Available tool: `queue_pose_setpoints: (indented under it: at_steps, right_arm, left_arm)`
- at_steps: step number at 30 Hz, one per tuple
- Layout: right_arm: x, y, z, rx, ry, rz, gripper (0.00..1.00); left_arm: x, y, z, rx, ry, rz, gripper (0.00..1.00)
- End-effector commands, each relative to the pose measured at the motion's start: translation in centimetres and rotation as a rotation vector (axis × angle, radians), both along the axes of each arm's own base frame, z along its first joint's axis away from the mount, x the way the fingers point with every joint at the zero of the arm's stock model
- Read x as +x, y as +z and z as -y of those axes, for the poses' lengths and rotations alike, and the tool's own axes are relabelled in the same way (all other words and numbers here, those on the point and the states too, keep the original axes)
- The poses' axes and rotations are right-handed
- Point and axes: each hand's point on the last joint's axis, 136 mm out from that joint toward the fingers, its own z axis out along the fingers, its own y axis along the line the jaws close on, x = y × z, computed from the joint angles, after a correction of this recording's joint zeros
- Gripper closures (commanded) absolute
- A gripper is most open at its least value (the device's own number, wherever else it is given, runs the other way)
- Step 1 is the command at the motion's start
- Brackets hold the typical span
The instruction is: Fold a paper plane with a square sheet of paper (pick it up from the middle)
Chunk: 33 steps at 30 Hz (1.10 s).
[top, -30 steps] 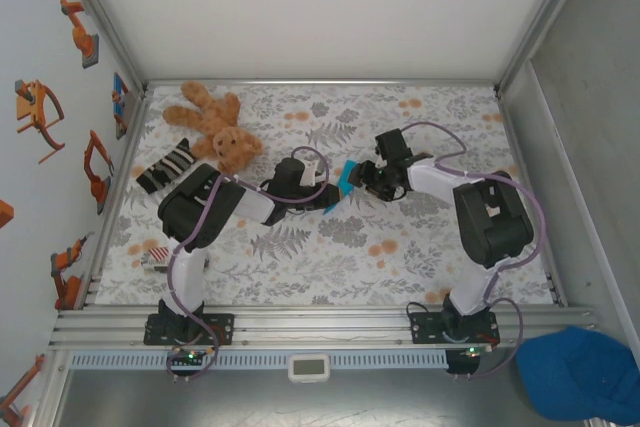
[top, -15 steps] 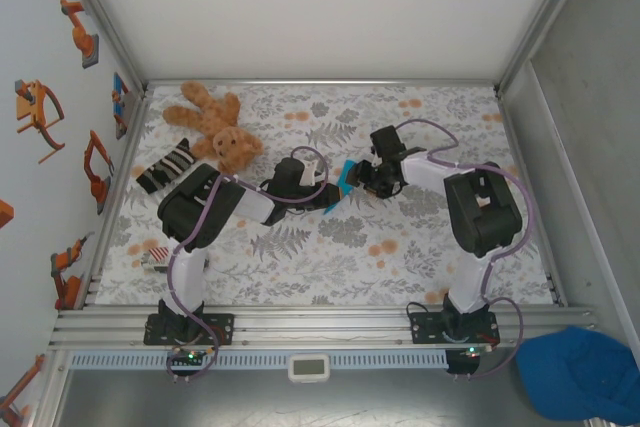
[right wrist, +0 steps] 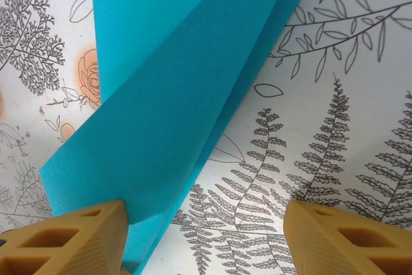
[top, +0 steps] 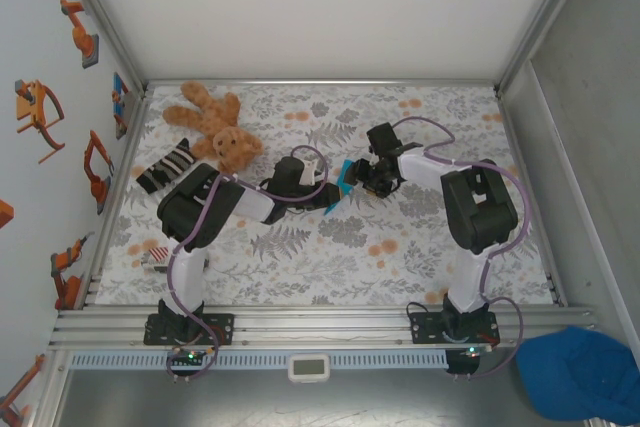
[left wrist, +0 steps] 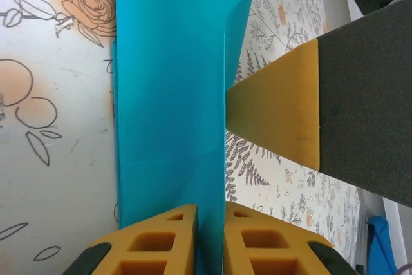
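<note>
The cyan sheet of paper (top: 343, 183), folded into narrow creased layers, stands on edge above the middle of the flowered table (top: 420, 247). My left gripper (top: 326, 193) is shut on its lower edge; in the left wrist view the paper (left wrist: 170, 94) runs up from between the pressed pads of that gripper (left wrist: 211, 239). My right gripper (top: 361, 178) faces it from the right and is open. In the right wrist view a folded flap of the paper (right wrist: 167, 94) leans on the left finger (right wrist: 71, 239), while the right finger (right wrist: 347, 239) stands well apart. Whether this is the paper plane's shape I cannot tell.
A teddy bear (top: 212, 125) and a striped sock (top: 165, 167) lie at the far left. A small object (top: 155, 255) sits near the left edge. A blue cap (top: 580, 372) lies off the table at the bottom right. One pad of the right gripper (left wrist: 277, 107) is close beside the paper.
The right gripper's jaws have spread wider and its wrist has shifted a little left and farther back. The left gripper has kept its hold on the paper.
</note>
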Motion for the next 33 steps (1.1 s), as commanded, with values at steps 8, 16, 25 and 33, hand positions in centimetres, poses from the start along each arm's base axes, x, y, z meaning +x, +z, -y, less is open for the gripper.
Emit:
queue_pose_setpoints:
  at_steps: [8, 16, 25, 33]
  right_arm:
    - [-1.3, -3.8, 1.2, -0.099, -0.006, -0.067, 0.34]
    - [-0.8, -3.0, 0.1, -0.054, 0.036, -0.044, 0.34]
    - [-1.4, -5.1, 0.9, -0.184, 0.042, -0.122, 0.33]
    - [-1.7, -5.7, 0.2, -0.195, 0.039, -0.135, 0.29]
  left_arm:
    - [-1.5, -3.7, -2.3, 0.075, 0.030, -0.231, 0.88]
    - [-1.3, -3.8, -2.1, 0.082, 0.022, -0.251, 0.85]
    - [-2.0, -5.1, -2.6, 0.128, -0.002, -0.275, 0.80]
    - [-2.3, -6.6, -3.0, 0.157, -0.004, -0.298, 0.81]
